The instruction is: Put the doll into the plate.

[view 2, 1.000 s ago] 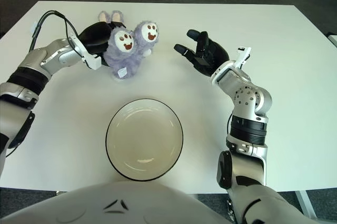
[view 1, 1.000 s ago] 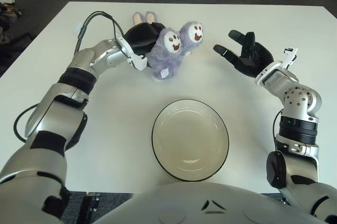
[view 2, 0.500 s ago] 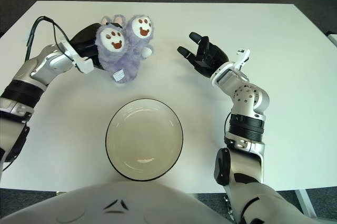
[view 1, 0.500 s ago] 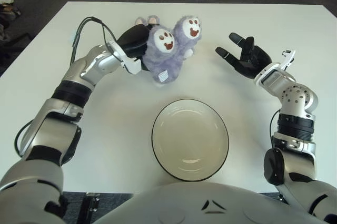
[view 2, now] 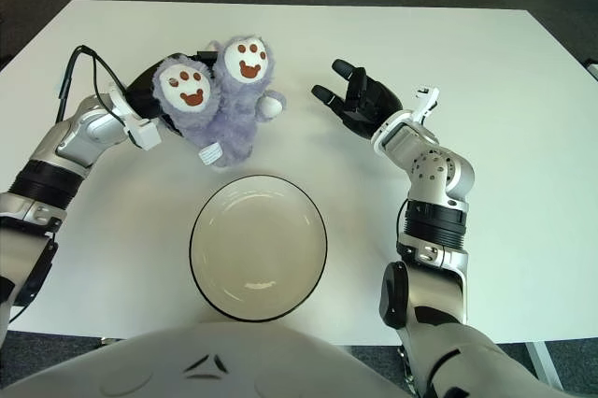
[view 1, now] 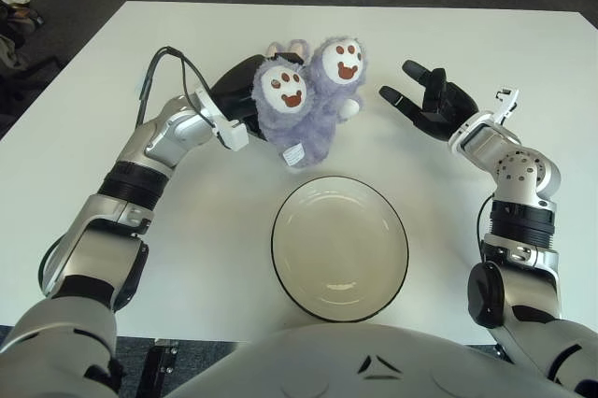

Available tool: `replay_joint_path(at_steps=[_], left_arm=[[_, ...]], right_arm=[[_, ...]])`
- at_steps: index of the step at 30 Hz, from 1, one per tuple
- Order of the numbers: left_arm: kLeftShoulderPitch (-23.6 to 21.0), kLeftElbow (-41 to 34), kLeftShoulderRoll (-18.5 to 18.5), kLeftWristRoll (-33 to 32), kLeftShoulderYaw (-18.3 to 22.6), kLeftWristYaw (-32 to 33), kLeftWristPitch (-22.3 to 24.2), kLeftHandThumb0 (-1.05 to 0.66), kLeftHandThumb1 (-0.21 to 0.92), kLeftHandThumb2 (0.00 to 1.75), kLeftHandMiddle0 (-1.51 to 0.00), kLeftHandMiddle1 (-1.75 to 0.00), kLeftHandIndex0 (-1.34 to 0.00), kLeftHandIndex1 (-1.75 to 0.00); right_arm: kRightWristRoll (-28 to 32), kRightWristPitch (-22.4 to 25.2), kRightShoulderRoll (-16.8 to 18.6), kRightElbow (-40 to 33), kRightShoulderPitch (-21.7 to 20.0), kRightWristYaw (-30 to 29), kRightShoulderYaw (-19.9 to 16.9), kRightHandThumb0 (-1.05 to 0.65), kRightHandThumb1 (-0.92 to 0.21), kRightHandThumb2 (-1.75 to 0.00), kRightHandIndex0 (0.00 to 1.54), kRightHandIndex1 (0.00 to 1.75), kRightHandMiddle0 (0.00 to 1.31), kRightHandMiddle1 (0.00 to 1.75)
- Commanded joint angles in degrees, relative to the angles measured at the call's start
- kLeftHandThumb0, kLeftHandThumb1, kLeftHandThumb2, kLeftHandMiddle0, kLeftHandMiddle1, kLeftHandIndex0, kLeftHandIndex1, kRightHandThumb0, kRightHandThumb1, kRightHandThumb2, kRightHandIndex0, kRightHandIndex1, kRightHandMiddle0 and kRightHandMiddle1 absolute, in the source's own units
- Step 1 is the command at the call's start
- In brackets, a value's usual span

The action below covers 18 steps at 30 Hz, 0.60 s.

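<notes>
Doll (view 1: 313, 99) gripped, apparently from behind, by left hand (view 1: 245, 90); right hand (view 1: 432, 102) spread, empty.

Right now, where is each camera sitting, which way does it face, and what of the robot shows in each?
Left eye view: on the head, facing forward and down at the white table; chest and both arms show.
Right eye view: a little to the right, same aim, same body parts.
Both share: left hand grasping the purple doll, open right hand, empty plate.
</notes>
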Motion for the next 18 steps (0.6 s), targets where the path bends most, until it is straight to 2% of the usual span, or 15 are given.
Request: replay_joint_path(at_steps=[1,6,14,18], left_arm=[[-0.4,-0.9,0.0,-4.4,0.3,-3.1,-0.6,0.00,0.03,1.59,-0.88,-1.58,-0.61,-1.75],[0.6,-3.2,0.5,-10.6,-0.8,-9.1,1.0,0.00,0.05,1.58,-0.85,-1.62,-0.59,-1.75],[1.7,-7.7,0.5,-13.1,0.1,-14.1,3.1,0.00,0.06,1.58,-0.84,-1.63,-0.58,-1.75],[2.3,-10.4,1.3,-15.6,-0.2,-18.1,6.3,0.00,0.04,1.59,-0.85,-1.63,-0.59,-1.75]], right_arm=[[-0.5,-0.6,0.2,1.5,-1.5,0.3,-0.3,-0.04,-0.14,-1.39,0.06,1.04,0.13,1.37],[-1.5,-1.5,0.4,2.4,-1.8,1.2,0.0,-0.03,-0.14,-1.39,0.05,1.06,0.11,1.38],[-2.9,-2.5,0.5,3.2,-2.3,2.1,0.9,-0.03,-0.15,-1.40,0.04,1.06,0.07,1.38],[-4.5,-2.7,0.7,3.6,-2.9,1.3,1.8,-0.04,-0.16,-1.39,0.05,1.07,0.09,1.40]])
